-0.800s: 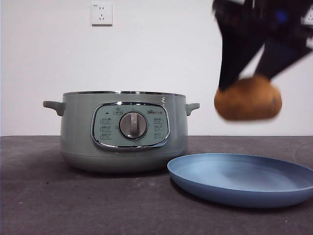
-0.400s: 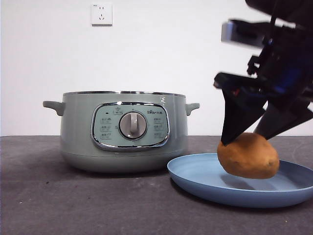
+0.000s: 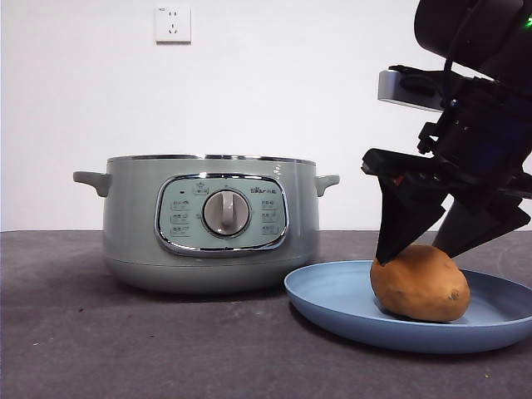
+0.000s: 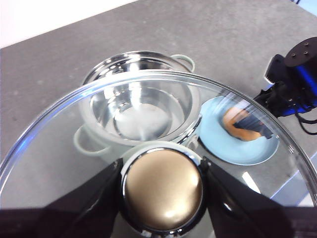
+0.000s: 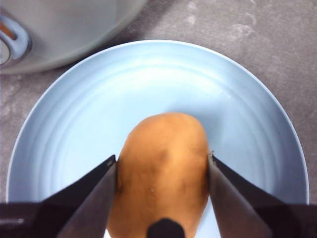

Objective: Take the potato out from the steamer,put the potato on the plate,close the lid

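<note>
The orange-brown potato (image 3: pixel 420 284) rests on the light-blue plate (image 3: pixel 332 301), right of the steamer (image 3: pixel 208 220). My right gripper (image 3: pixel 412 251) comes down from the upper right, its jaws shut on the potato's two sides; the right wrist view shows the gripper (image 5: pixel 162 166), potato (image 5: pixel 163 141) and plate (image 5: pixel 74 124). The steamer is open and its steel bowl (image 4: pixel 141 106) looks empty. My left gripper (image 4: pixel 161 161) is shut on the knob (image 4: pixel 162 188) of the glass lid (image 4: pixel 59 129), held high above the steamer, out of the front view.
A dark grey tabletop (image 3: pixel 83 349) runs to a white wall with a socket (image 3: pixel 173 23). The plate's rim sits close to the steamer's base. The right arm (image 4: pixel 292 84) stands over the plate in the left wrist view.
My right gripper has come down with the potato, from beside the steamer's rim to the plate, where the potato now rests. The steamer and plate have not moved.
</note>
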